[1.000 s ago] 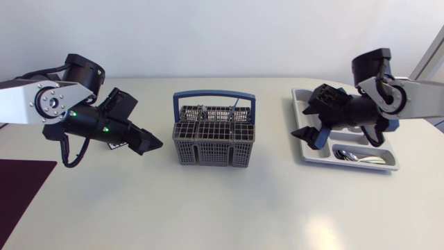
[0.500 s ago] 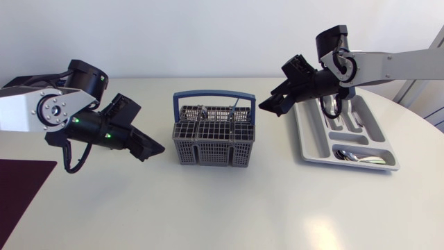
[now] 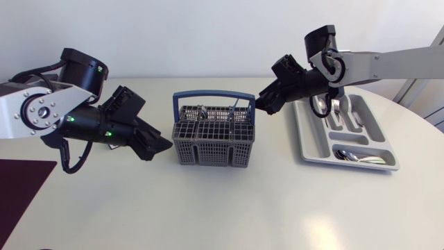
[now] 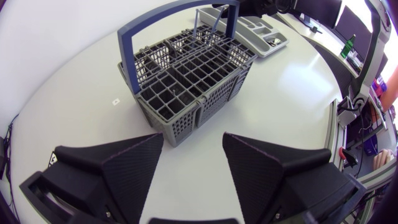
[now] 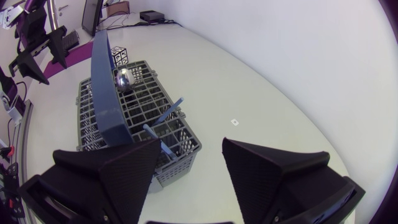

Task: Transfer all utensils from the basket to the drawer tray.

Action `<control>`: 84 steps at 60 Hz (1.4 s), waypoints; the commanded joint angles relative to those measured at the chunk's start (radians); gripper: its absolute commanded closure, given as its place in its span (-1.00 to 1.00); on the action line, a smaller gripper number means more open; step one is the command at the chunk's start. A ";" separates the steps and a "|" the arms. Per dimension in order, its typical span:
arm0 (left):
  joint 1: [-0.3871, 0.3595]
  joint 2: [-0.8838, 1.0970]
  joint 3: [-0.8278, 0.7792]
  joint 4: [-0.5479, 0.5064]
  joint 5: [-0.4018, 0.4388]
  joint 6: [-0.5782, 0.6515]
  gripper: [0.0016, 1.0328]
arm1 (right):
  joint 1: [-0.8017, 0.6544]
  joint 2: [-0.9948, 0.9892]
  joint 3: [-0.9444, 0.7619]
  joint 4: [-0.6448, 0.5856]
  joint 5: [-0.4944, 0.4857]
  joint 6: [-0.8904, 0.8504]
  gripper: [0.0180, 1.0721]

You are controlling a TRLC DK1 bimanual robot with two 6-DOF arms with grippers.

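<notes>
The grey cutlery basket [image 3: 213,142] with a blue handle [image 3: 214,95] stands mid-table. Blue utensil handles [image 5: 169,114] and a silver spoon [image 5: 124,78] stick up from it. The grey drawer tray [image 3: 311,142] lies to its right, holding spoons [image 3: 357,157] and other cutlery [image 3: 325,106]. My left gripper [image 3: 165,144] hovers open just left of the basket [image 4: 189,78], nothing between its fingers [image 4: 134,165]. Above the basket's far right corner my right gripper [image 3: 263,104] is open and empty, with the basket [image 5: 134,121] ahead of its left finger [image 5: 118,171].
A dark purple mat [image 3: 21,182] lies at the table's left front edge. A small white cube with black markings [image 5: 120,56] sits on the table beyond the basket, seen from the right wrist. The table's rounded edge runs close behind the tray.
My right arm has swung left from over the tray to the basket's far right corner, its fingers narrowing. My left gripper has edged a little closer to the basket.
</notes>
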 commanded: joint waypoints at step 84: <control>0.077 -0.029 -0.074 0.077 -0.084 0.057 -0.31 | 0.189 -0.129 -0.222 -0.009 0.047 -0.055 0.79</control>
